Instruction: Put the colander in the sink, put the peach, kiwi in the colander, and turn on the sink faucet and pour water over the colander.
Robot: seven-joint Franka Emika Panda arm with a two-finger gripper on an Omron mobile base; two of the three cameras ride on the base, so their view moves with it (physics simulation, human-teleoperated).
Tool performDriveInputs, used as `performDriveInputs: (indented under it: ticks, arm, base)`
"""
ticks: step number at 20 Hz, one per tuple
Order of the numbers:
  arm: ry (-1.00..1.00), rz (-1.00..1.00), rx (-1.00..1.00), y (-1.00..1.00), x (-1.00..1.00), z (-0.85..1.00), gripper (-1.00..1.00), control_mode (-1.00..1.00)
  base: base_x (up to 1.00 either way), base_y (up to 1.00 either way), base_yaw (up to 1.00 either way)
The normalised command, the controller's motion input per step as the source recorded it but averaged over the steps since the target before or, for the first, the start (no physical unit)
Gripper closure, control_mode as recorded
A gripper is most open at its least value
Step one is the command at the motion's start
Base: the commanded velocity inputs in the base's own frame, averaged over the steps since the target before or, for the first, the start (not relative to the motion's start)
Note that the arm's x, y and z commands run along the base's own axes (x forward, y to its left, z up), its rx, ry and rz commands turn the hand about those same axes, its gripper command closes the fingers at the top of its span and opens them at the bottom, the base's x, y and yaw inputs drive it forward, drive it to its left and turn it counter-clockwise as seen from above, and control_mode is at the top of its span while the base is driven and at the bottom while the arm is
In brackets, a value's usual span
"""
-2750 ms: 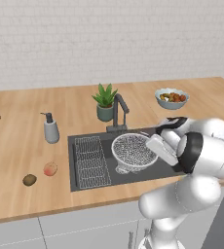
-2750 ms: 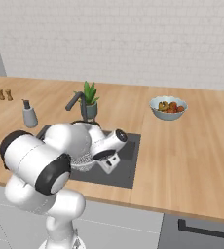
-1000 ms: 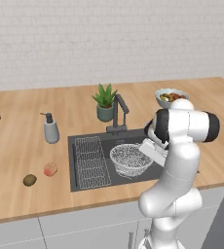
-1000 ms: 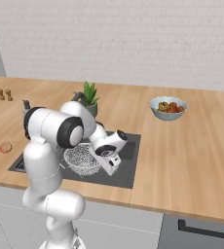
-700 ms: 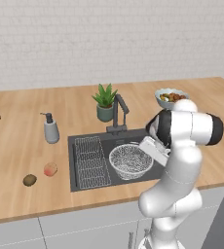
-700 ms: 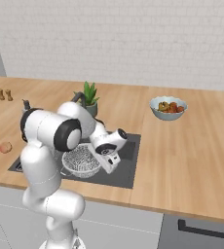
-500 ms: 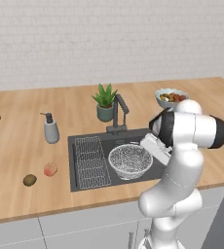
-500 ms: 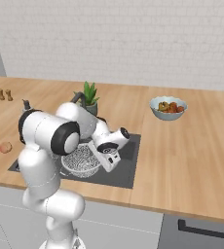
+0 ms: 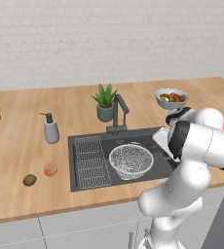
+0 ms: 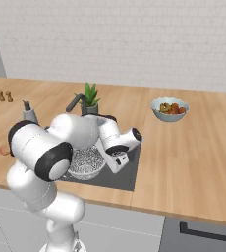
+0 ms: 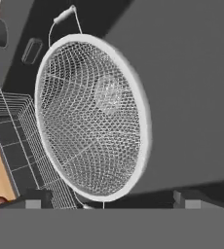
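Left base view: colander point(image 9: 130, 160) sits upright in the sink point(image 9: 84, 180), right of the wire rack point(image 9: 90, 161), roughly mid-basin. Sink faucet point(image 9: 118, 111) stands at the back rim, spout angled toward the basin. Peach point(image 9: 50, 169) and kiwi point(image 9: 29, 180) lie on the surface left of the sink, near the front edge, kiwi further left, the two close but apart. Soap pump point(image 9: 50, 129) is left of the sink and potted plant point(image 9: 104, 102) is behind it; fruit bowl point(image 9: 171, 97) is toward the back right. The arm's forearm reaches over the sink's right end; I cannot tell how the fingers stand from here.

Right base view: pincer point(image 10: 116, 160) hangs over the sink's right part, just beside the colander point(image 10: 88, 160) rim, not gripping it. Peach point(image 10: 4, 149) is at the left edge of the surface.

Hand view: colander point(image 11: 91, 115) empty, handle loop at the top. Finger tips point(image 11: 34, 199) stand wide apart at the bottom, one each side, nothing between them, clear of the mesh. Rack point(image 11: 16, 136) is next to the colander.
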Motion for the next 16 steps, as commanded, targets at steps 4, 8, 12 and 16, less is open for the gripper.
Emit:
performDriveInputs:
  ticks: [4,8,12,16]
  arm:
    - [-0.34,0.18,0.00,0.09,-0.95,0.75,-1.00,-1.00]
    - [-0.38,0.25,0.00,0.57,-0.69,0.68,-1.00,-1.00]
    - [-0.27,0.21,-0.04,0.97,-0.49,0.64,-1.00,-1.00]
    - [-0.27,0.17,-0.08,1.00,-0.48,0.61,-1.00,-1.00]
  base:
    - [0.00,0.00,0.00]
    - [0.00,0.00,0.00]
    - [0.00,0.00,0.00]
    - [0.00,0.00,0.00]
